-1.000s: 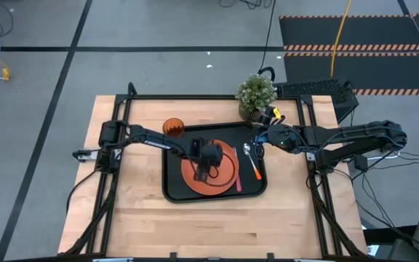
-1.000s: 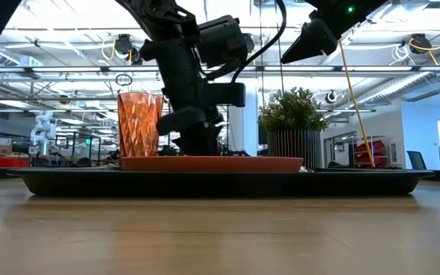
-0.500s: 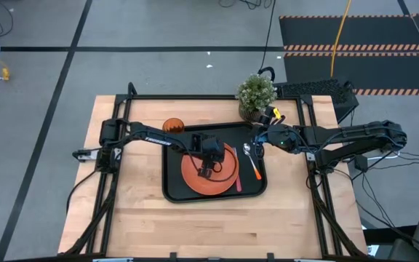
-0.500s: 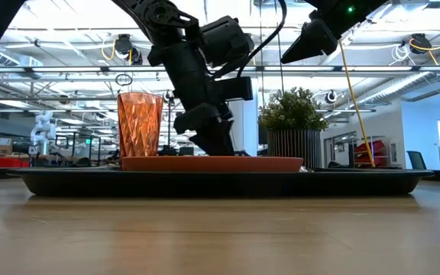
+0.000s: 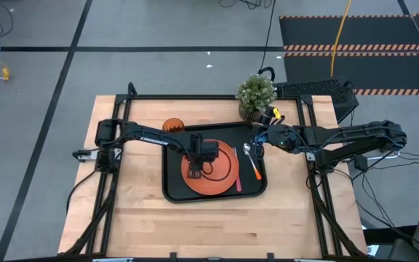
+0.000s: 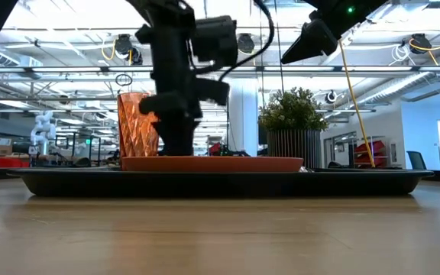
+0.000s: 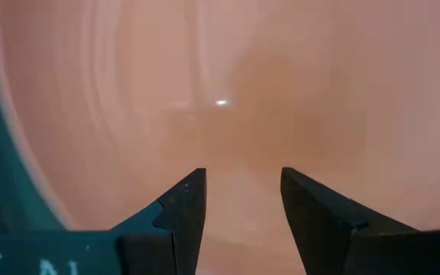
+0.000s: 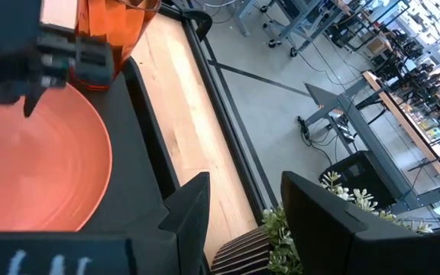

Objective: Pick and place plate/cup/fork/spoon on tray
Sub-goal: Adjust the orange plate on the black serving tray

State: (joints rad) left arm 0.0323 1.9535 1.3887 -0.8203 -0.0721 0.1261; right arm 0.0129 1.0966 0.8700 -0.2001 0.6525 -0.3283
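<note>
The large black rectangular tray (image 5: 173,185) is sitting mid-counter on the pale wooden counter (image 5: 137,225), carrying the flat round orange plate (image 5: 220,178); the small amber plastic cup (image 5: 173,126) is standing at its far left corner. The left hand (image 5: 194,169) is hovering directly over the plate's left part, fingers parted and empty. The right hand (image 5: 256,138) is waiting open above the tray's far right corner, over the orange-handled spoon (image 5: 251,159) and near the pink-handled fork (image 5: 237,172).

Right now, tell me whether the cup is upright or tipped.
Upright. In the low view the cup stands vertical on the tray, behind the plate.
</note>
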